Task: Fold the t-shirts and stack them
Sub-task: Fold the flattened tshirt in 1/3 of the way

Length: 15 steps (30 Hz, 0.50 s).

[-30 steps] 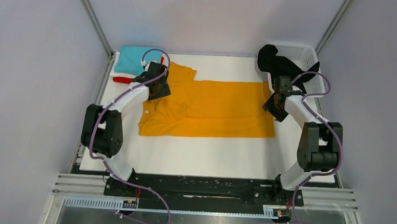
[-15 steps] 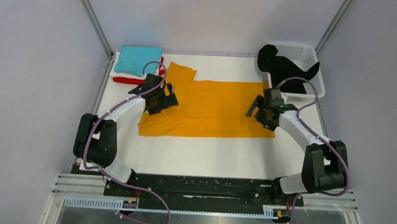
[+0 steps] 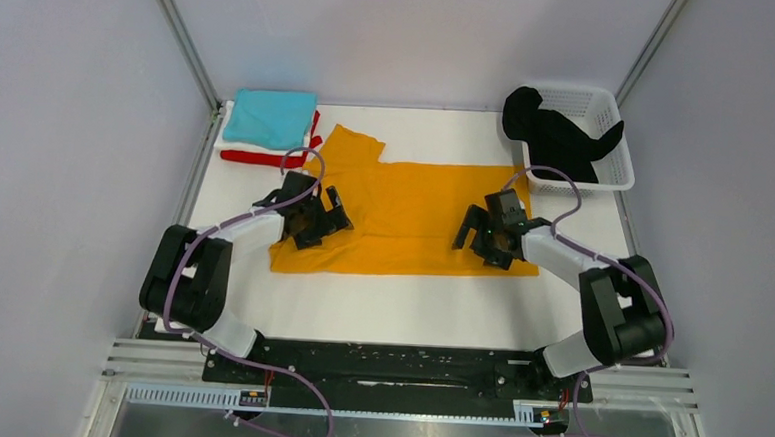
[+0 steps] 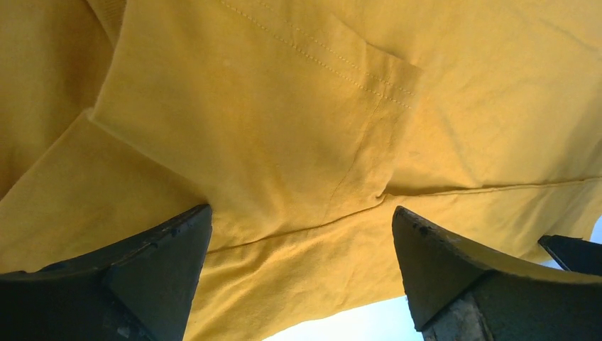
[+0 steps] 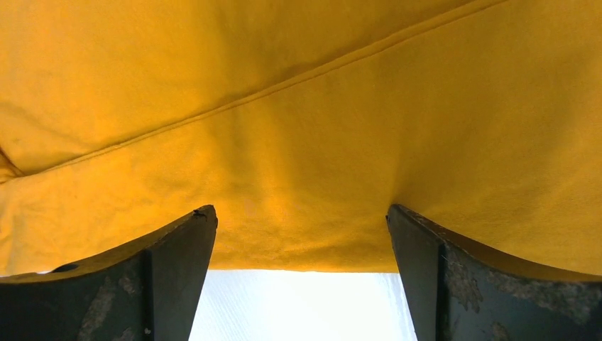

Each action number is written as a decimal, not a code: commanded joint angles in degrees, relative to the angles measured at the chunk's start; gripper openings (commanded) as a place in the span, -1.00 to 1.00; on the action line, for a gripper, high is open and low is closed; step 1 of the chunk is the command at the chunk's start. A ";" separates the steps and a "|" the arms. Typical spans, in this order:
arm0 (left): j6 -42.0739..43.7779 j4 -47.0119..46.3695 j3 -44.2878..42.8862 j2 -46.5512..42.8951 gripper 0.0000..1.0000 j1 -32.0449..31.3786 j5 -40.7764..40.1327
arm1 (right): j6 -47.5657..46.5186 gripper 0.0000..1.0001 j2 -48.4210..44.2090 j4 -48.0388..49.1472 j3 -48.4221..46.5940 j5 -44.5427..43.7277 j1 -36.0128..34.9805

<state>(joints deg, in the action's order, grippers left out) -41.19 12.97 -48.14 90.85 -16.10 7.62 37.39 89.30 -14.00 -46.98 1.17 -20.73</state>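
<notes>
Mustard-orange t-shirt [image 3: 404, 214] flat mid-bench [image 3: 399, 299], long axis left-right; left gripper [image 3: 323, 220] over its left near end, right gripper [image 3: 474, 243] over its right near end, both spread wide and empty, near hem between each one's fingers.

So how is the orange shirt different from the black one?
The mustard-orange t-shirt lies spread out on the table; the black t-shirt sits bunched in the white basket. The left claw and right claw, open, press on the mustard-orange t-shirt; neither is near the black t-shirt. Both are soft cloth.
</notes>
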 commanded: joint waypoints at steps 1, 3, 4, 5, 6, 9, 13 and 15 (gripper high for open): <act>-1.86 2.17 8.32 -5.57 0.98 -2.09 1.90 | 3.36 0.99 -6.24 -6.68 10.25 2.14 -0.83; -2.96 2.31 12.52 -9.50 0.98 -3.45 1.93 | 4.45 0.99 -10.48 -9.16 13.63 2.49 -1.17; -3.58 2.63 14.71 -11.85 0.98 -4.20 1.63 | 4.83 0.99 -12.67 -10.78 15.34 2.65 -1.35; -4.21 3.16 16.80 -14.40 0.98 -5.01 1.12 | 5.46 0.99 -14.69 -12.60 16.87 2.69 -1.49; -5.20 4.38 18.89 -16.75 0.98 -5.65 0.31 | 6.11 0.99 -16.80 -13.92 18.31 3.08 -1.73; -8.08 7.60 23.74 -23.76 0.98 -7.67 -0.66 | 9.19 0.99 -22.56 -15.29 22.26 6.73 -2.60; -11.71 12.93 27.27 -34.41 0.98 -11.11 -3.72 | 10.78 0.99 -29.32 -18.77 24.38 7.94 -5.34; -12.78 15.75 27.60 -38.57 0.98 -12.18 -4.92 | 13.31 0.99 -32.50 -21.44 24.80 7.35 -6.39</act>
<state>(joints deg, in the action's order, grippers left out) -49.54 17.06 -23.24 58.02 -26.09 6.35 45.89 59.72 -21.98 -25.91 6.33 -24.69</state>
